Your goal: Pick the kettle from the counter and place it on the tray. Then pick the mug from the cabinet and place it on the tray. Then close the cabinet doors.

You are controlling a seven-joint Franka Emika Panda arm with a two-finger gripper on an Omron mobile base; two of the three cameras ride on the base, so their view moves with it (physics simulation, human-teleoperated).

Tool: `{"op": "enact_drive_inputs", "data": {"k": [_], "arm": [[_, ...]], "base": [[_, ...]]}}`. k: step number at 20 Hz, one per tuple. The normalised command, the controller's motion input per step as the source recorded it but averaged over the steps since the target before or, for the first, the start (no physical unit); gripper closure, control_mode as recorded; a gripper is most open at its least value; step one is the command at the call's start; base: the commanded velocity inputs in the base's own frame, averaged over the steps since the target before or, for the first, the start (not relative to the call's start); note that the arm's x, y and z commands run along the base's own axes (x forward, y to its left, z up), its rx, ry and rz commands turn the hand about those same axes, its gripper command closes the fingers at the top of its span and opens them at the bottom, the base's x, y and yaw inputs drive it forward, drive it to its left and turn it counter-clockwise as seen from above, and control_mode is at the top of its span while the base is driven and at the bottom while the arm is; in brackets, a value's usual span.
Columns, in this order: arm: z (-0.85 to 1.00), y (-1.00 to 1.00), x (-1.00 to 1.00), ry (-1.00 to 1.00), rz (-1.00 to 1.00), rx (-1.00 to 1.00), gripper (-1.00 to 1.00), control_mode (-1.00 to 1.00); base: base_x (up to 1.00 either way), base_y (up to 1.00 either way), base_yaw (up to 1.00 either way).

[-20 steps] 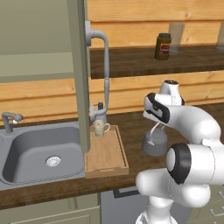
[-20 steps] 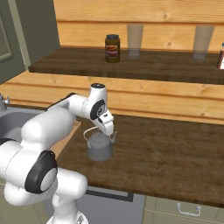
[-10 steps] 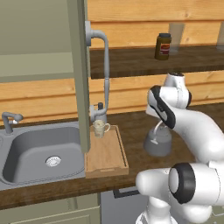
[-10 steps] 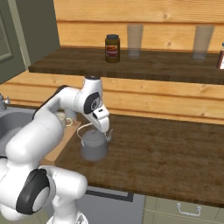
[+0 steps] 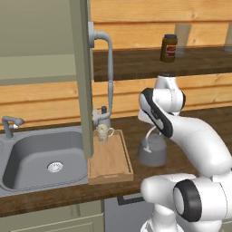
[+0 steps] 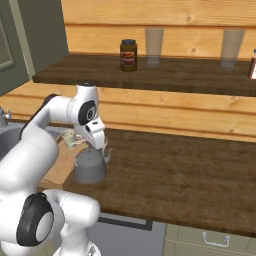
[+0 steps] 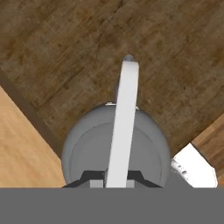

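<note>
At the left, the light wooden rimmed tray (image 5: 110, 161) is already carrying a cream mug (image 5: 103, 133). Just to its right, the squat grey metal kettle (image 5: 152, 151) is hanging over the dark wooden counter (image 6: 190, 175), its wire handle pinched in the closed gripper (image 6: 96, 146). The carry seems underway; next, moving left and lowering onto bare tray.

A glossy white robot arm (image 5: 190, 136) of rounded, bulbous segments with dark grey or black joint rings and round end caps, ending in what seems a dark-trimmed hand.
</note>
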Motion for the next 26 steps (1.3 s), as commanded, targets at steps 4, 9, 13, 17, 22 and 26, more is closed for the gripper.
{"op": "enact_drive_inputs", "data": {"k": [4,9,13,17,22,26], "arm": [[0.05,0.82,-0.02,0.03,-0.03,0.0,1.0,-1.0],[0.04,0.83,0.0,0.02,-0.01,-0.02,1.0,-1.0],[0.03,0.59,0.0,0.01,-0.01,-0.01,1.0,-1.0],[0.0,0.32,0.11,0.0,0.0,-0.01,1.0,-1.0],[-0.01,0.28,0.18,0.0,0.0,0.0,1.0,-1.0],[-0.04,0.4,0.22,0.0,0.0,0.0,1.0,-1.0]], "base": [[0.0,0.0,0.0],[0.0,0.0,0.0],[0.0,0.0,0.0],[0.0,0.0,0.0],[0.0,0.0,0.0],[0.0,0.0,0.0]]}}
